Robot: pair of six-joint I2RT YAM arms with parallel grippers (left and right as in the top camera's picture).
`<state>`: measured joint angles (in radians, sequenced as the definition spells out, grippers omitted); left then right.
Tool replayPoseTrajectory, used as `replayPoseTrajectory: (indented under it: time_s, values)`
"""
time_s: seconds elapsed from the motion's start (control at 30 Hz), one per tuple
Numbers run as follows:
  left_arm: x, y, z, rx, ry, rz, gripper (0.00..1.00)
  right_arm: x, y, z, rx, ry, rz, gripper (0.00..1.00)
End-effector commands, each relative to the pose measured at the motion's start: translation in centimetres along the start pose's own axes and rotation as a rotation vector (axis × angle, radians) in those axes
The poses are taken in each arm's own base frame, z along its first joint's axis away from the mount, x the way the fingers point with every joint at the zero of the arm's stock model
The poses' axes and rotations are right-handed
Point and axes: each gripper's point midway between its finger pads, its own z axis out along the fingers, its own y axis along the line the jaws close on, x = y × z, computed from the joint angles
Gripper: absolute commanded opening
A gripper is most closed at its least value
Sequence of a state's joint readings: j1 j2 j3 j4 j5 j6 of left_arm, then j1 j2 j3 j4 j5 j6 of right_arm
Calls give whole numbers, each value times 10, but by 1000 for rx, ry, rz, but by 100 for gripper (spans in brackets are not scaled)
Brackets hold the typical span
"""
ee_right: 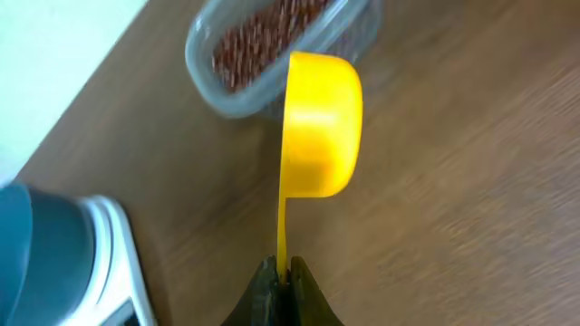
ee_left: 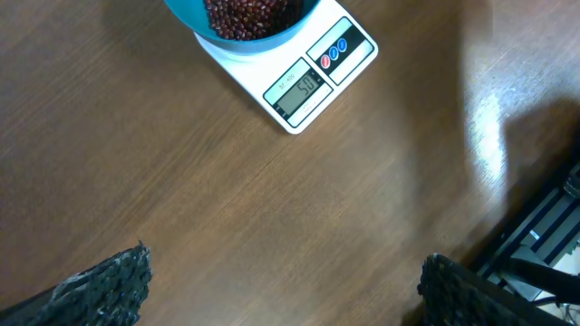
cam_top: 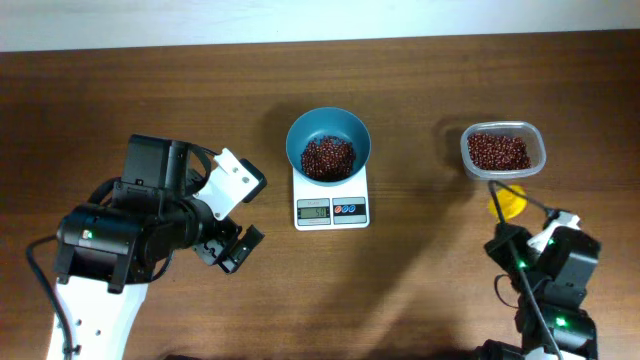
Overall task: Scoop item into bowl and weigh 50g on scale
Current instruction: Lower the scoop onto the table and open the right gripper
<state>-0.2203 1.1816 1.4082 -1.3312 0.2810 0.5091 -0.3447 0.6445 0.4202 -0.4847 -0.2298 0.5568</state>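
We see the bowl (cam_top: pixel 299 136) of beans (cam_top: pixel 328 158) on the scale (cam_top: pixel 331 191), its display (ee_left: pixel 304 88) reading 50. The left gripper (ee_left: pixel 285 285) gapes wide and empty. The right gripper (ee_right: pixel 283 272) pinches the handle of the yellow scoop (ee_right: pixel 319 127).

The only readable marking I find is on the scale (ee_left: pixel 292 81), far from my left wrist camera. Its grey display (ee_left: pixel 300 90) shows dark digits that read 50. The small print above the digits is illegible. In my overhead view the digits are too small to read.
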Motion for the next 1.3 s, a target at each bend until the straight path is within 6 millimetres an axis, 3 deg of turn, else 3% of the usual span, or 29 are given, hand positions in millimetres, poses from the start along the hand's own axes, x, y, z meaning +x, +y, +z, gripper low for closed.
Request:
replayPoseTrajectory:
  time_s: [0.0,0.2,0.6,0.67,0.77,0.9,0.93,1.0,1.1,1.27]
  values:
    - [-4,0,-5,-2,-23,17,99,33,-3,12,-68,94,-21,4]
    - [-4,0,-5,-2,-23,17,99,51,-9,26,-120,98,-34,4]
    - [-4,0,-5,-2,-23,17,99,76,-33,36,-60,139,-15,5]
    - [-4,0,-5,-2,-23,17,99,76,-33,36,-62,135,-16,16]
    - [-4,0,-5,-2,-23,17,99,73,-37,36,-37,122,-16,25]
    - [-4,0,-5,-2,-23,17,99,71,-40,36,-18,109,-18,54]
    - [-4,0,-5,-2,-23,17,99,71,-41,37,-17,108,-18,65]
    - [-4,0,-5,-2,-23,17,99,69,-40,36,-19,103,-20,99]
    - [-4,0,-5,-2,-23,17,99,63,-40,36,-5,84,-21,99]
    - [-4,0,-5,-2,-23,17,99,35,-46,29,86,-9,-11,99]
